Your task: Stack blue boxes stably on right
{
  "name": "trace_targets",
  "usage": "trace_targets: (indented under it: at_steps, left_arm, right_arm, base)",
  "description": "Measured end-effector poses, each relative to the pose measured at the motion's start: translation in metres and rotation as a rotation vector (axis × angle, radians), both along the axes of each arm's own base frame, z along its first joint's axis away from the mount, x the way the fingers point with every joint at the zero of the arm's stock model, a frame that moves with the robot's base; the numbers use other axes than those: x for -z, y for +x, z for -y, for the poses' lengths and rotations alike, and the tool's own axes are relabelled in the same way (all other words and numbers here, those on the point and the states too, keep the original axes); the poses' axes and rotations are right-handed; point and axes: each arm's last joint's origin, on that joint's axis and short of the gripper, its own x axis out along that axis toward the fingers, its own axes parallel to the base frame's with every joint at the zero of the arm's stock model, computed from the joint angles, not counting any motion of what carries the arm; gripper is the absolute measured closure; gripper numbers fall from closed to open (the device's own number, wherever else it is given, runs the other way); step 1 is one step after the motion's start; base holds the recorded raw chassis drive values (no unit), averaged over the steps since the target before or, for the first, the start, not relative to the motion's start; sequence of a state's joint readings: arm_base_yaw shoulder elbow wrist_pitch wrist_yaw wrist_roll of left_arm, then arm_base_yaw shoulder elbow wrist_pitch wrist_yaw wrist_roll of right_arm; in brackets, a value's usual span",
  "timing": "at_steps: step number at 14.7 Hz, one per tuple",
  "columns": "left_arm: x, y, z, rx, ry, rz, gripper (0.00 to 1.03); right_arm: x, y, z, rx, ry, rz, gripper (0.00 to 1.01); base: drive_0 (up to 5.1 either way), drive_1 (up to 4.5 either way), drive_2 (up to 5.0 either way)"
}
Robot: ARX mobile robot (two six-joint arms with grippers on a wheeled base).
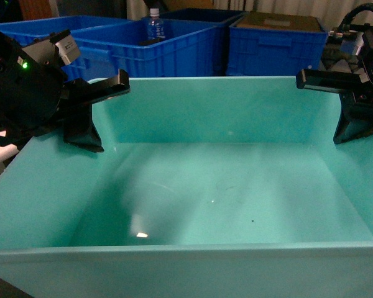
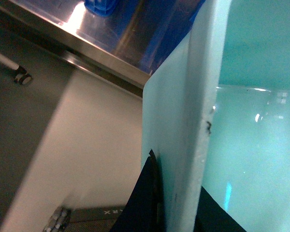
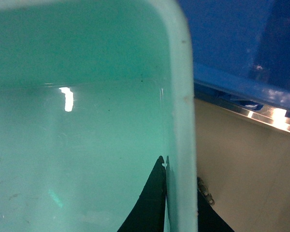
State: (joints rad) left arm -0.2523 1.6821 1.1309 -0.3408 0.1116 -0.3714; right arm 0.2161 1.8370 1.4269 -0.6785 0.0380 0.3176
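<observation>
The turquoise tub (image 1: pixel 211 186) fills the head view, just in front of the dark blue crates (image 1: pixel 174 46); a water bottle (image 1: pixel 153 28) stands in one crate. The left tool (image 1: pixel 90 118) clamps the tub's left wall, one finger (image 2: pixel 145 203) outside; the right tool (image 1: pixel 354 115) clamps the right wall likewise.

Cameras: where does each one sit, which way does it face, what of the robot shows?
Head: on the robot, looking forward and down into the turquoise tub; left gripper and right gripper on its side walls, dark blue crates behind.
Left wrist: along the tub's left wall; fingers straddling it.
Right wrist: along the right wall; fingers straddling it.
Shared: tub interior.
</observation>
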Motion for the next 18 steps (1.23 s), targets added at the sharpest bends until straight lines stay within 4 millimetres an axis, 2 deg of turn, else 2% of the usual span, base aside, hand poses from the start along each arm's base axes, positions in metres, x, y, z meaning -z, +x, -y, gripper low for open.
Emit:
trace_targets:
  at_steps: [12, 18]
  left_arm:
    - [-0.0008, 0.0002, -0.0001, 0.0, 0.0, 0.007, 0.96]
    - [-0.0007, 0.0004, -0.0002, 0.0, 0.0, 0.008, 0.96]
  right_arm:
    - [0.0007, 0.0009, -0.0002, 0.0, 0.001, 0.004, 0.99]
    - [0.0021, 0.0018, -0.0004, 0.0, 0.001, 0.004, 0.99]
  base:
    - [-1.8, 2.31, -5.8]
    - [-1.7, 0.13, -3.4]
